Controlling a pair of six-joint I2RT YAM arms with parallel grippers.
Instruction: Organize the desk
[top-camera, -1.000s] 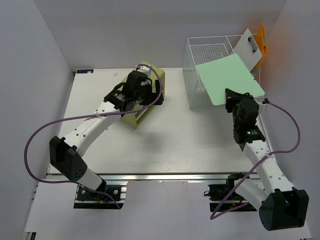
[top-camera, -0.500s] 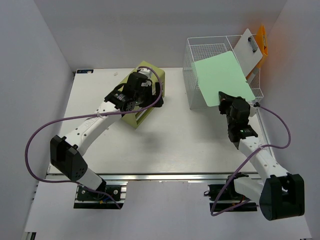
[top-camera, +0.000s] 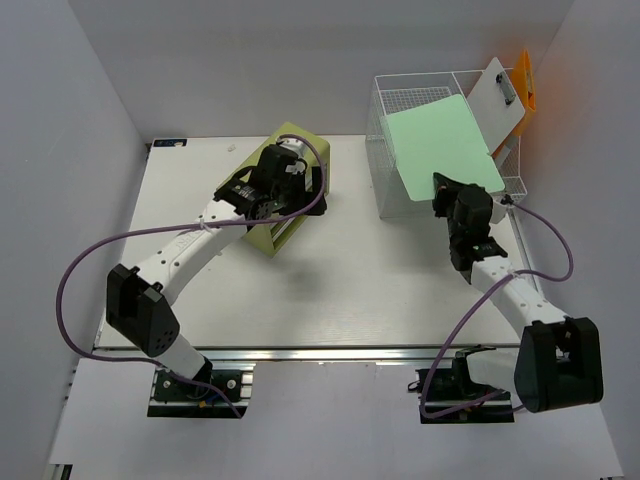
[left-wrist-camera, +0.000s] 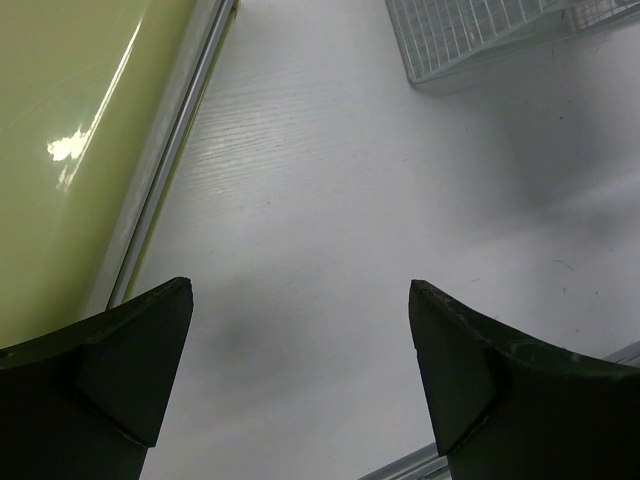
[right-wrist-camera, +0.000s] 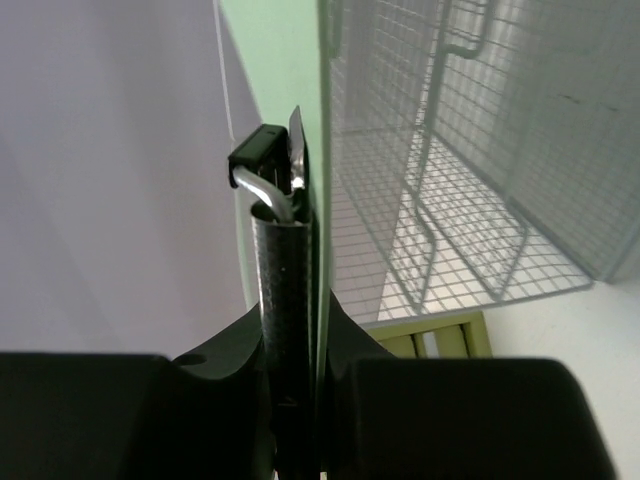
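Note:
The white desk (top-camera: 350, 270) carries an olive-green drawer box (top-camera: 285, 215) at the back left and a white wire tray rack (top-camera: 400, 110) at the back right. My right gripper (top-camera: 447, 192) is shut on the clip end of a light green clipboard (top-camera: 440, 150) and holds it tilted above the rack. In the right wrist view the gripper (right-wrist-camera: 300, 330) pinches the board (right-wrist-camera: 280, 60) edge-on, its black clip (right-wrist-camera: 265, 150) above the fingers. My left gripper (top-camera: 290, 180) hovers over the drawer box, open and empty (left-wrist-camera: 300, 330), with bare desk (left-wrist-camera: 330, 200) between its fingers.
A white clipboard (top-camera: 497, 95) and an orange item (top-camera: 522, 80) stand in the rack's rear right compartment. The rack's corner (left-wrist-camera: 470, 35) and the drawer box's side (left-wrist-camera: 70, 150) show in the left wrist view. Grey walls close in left, right and back.
My right gripper has carried the green clipboard left and farther back, more over the rack. The left arm has barely moved.

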